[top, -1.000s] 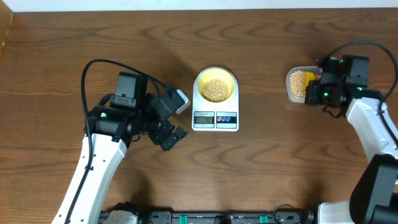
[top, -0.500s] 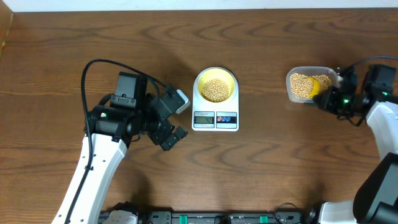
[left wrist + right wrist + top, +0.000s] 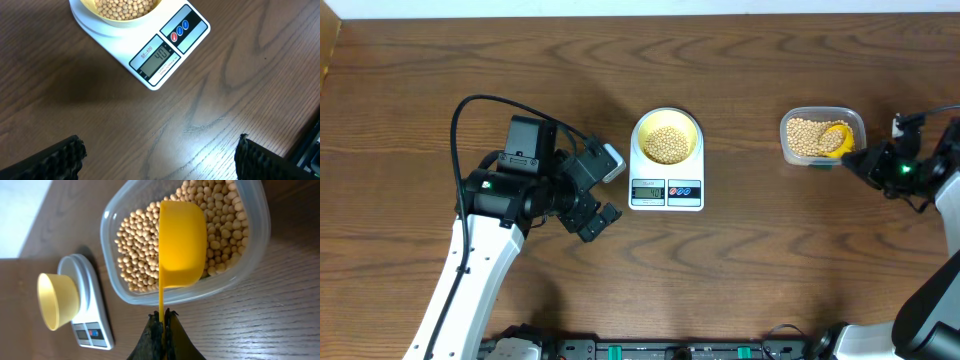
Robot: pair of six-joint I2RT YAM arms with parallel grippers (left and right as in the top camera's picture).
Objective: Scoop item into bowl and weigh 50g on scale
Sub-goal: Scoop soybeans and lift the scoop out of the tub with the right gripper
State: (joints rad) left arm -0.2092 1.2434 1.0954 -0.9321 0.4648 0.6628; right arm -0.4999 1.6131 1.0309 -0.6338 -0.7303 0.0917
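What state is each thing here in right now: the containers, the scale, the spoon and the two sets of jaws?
bowl: upright on the scale, partly filled with beans.
scale: switched on, digits showing on its display.
tub: no lid on it, holding many beans.
spoon: in the tub over the beans, handle clamped.
left jaws: wide open, holding nothing.
right jaws: shut on the spoon's handle.

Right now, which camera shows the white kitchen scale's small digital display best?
Left wrist view: the small digital display on the white flat kitchen scale is close, digits visible. Overhead shows it tiny but readable; right wrist shows it tiny, at the lower left.
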